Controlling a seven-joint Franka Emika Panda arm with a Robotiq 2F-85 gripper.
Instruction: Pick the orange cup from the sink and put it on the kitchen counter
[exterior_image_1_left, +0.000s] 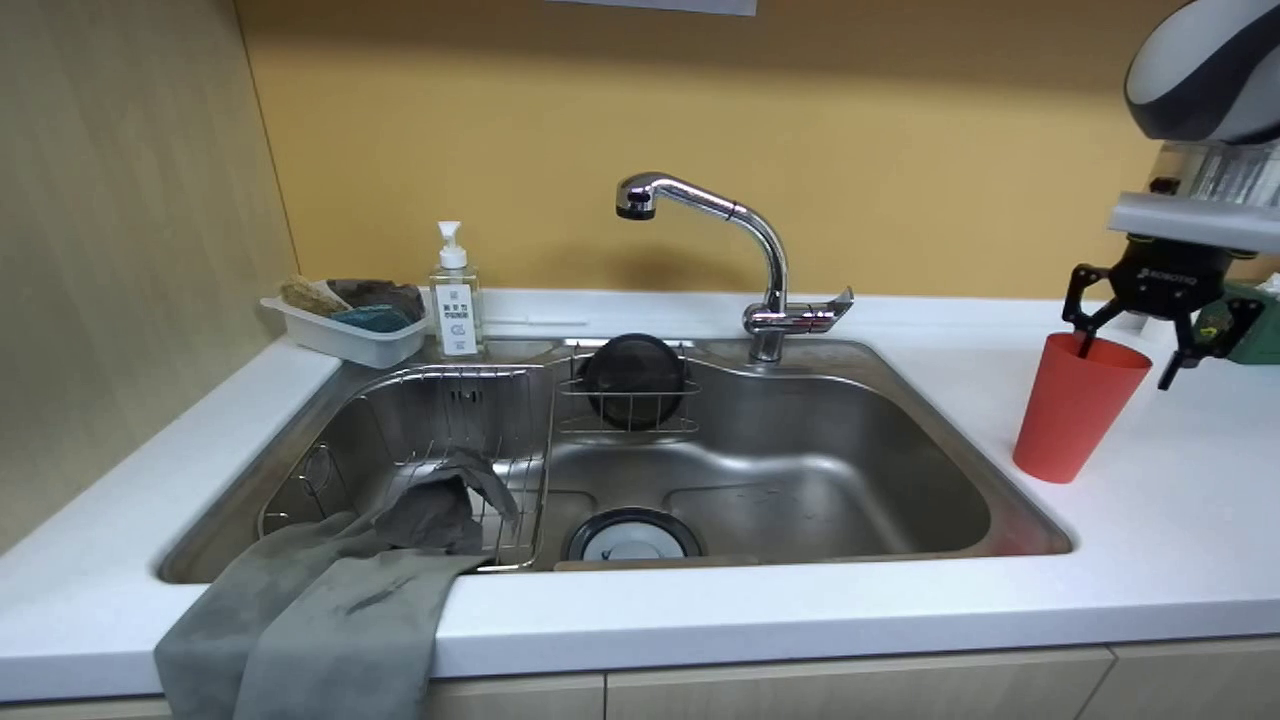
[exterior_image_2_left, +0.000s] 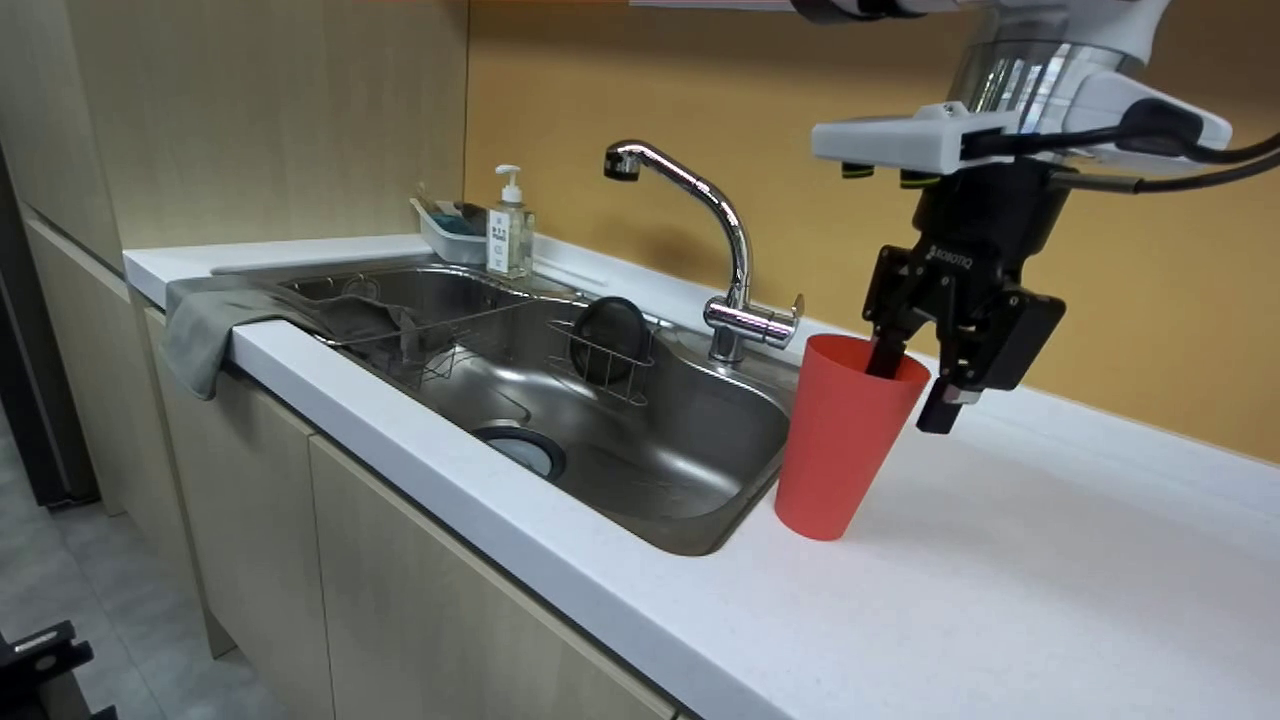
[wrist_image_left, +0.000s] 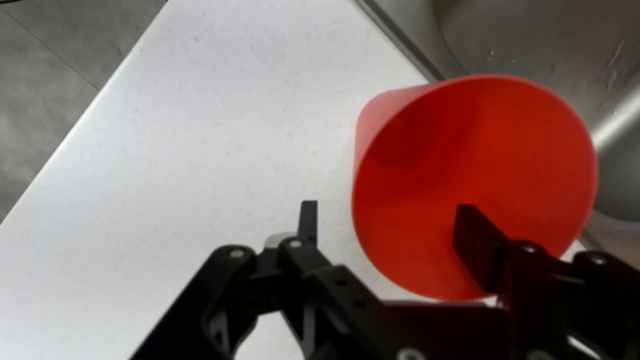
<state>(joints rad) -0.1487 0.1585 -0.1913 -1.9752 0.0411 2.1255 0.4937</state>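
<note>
The orange cup (exterior_image_1_left: 1078, 420), reddish, stands on the white kitchen counter (exterior_image_1_left: 1200, 540) just right of the sink (exterior_image_1_left: 1020, 528). It leans toward the gripper in both exterior views (exterior_image_2_left: 842, 450); I cannot tell whether its base rests flat. In the wrist view I look into the open mouth of the cup (wrist_image_left: 480, 150), with the sink edge beyond it. My gripper (exterior_image_1_left: 1125, 368) is open above the rim. One finger is inside the cup and the other is outside, with space between the outer finger and the wall. The spread fingers also show in the wrist view (wrist_image_left: 388, 205).
A chrome faucet (exterior_image_1_left: 770, 250) rises behind the sink. A soap bottle (exterior_image_1_left: 456, 300) and a white tray (exterior_image_1_left: 350, 338) stand at the back left. A grey cloth (exterior_image_1_left: 340, 620) hangs over the front edge. A black round item (exterior_image_1_left: 635, 380) sits in a wire rack. A green box (exterior_image_1_left: 1255, 335) is behind the gripper.
</note>
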